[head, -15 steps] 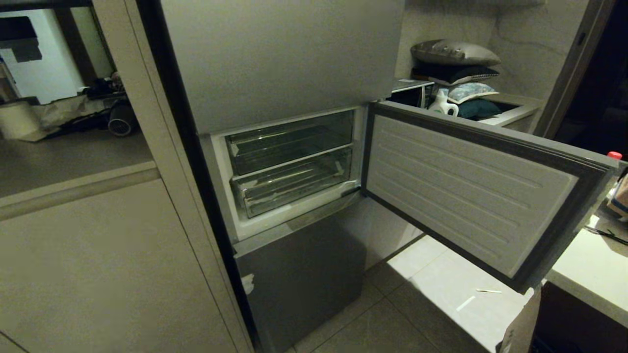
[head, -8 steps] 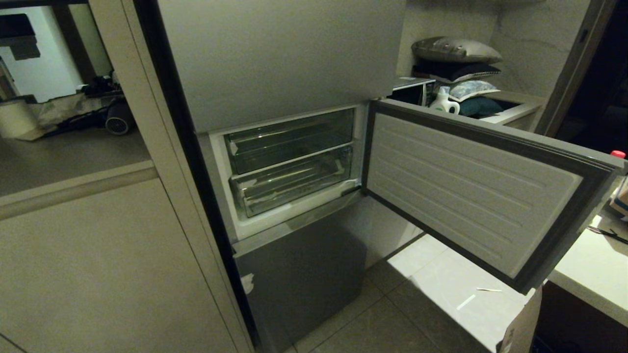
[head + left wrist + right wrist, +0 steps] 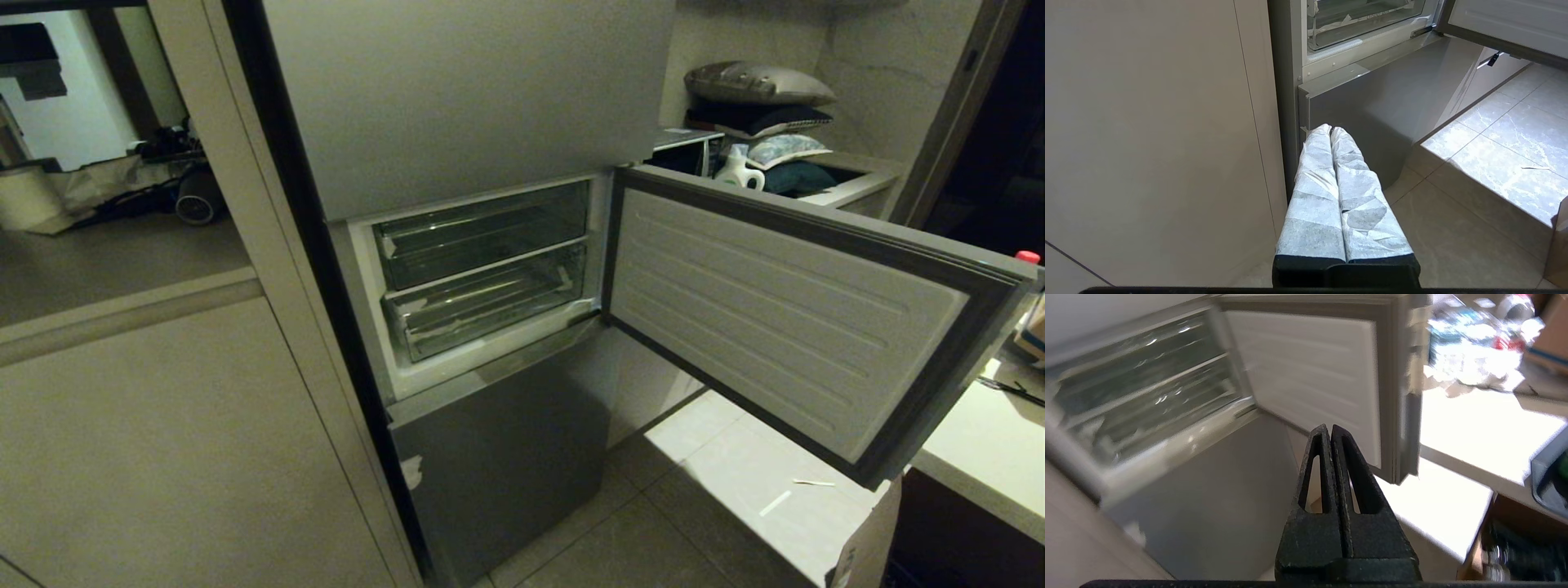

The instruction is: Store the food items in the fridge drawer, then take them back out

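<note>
Nothing among the things has shifted; only the view has nudged. Paper-wrapped left hand (image 3: 1331, 130) hangs closed by the grey steel lower door (image 3: 498, 465). Clear ribbed plastic fridge drawer (image 3: 490, 309), tape-scrapped, sits pushed in. Black right hand (image 3: 1329, 428), closed and empty, could clip the open white-lined door (image 3: 775, 314). No food visible.

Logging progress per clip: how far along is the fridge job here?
Done: fridge door stands open. In hand: nothing; right gripper and left gripper are both shut and empty. Left: fridge drawer is still pushed in, with no food visible inside, so storing and retrieving remain.
</note>
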Robot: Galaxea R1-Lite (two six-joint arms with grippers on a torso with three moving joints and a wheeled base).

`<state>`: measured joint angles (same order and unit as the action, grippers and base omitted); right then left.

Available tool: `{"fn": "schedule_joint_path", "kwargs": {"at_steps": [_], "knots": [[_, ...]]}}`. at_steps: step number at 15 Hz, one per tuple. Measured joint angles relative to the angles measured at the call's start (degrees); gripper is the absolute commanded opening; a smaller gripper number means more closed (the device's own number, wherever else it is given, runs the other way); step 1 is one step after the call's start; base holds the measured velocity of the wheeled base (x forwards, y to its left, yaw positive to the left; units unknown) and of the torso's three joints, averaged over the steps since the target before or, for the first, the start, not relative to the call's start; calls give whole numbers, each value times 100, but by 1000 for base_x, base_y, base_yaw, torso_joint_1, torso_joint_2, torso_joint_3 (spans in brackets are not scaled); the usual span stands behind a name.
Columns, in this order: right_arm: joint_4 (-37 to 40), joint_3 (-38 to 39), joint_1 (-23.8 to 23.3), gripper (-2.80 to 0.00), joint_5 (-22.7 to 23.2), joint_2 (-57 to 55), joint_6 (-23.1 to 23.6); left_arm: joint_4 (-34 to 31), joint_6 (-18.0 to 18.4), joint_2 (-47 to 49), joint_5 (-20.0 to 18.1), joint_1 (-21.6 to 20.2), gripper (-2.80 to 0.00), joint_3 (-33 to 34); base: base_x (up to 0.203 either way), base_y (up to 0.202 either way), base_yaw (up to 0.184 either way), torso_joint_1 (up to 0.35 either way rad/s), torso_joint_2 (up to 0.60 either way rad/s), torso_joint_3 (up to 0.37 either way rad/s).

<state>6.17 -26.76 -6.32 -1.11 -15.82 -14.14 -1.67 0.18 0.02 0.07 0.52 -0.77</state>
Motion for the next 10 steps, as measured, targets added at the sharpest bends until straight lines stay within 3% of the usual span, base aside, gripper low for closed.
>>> {"fn": "schedule_joint_path", "kwargs": {"at_steps": [2,6,10], "knots": [[-509,-293,-861,-280,211,-1136,-323,0,-1,0,0,0,-280,0,0,0,0,0,0,0],[-2229,-441,-3087,-280,1057,-3291,-571,0,0,0,0,0,-280,0,0,0,0,0,0,0],[-3445,-457,-3761,-280,1367,-4711,-434,2,0,0,0,0,-280,-2,0,0,0,0,0,0]]}}
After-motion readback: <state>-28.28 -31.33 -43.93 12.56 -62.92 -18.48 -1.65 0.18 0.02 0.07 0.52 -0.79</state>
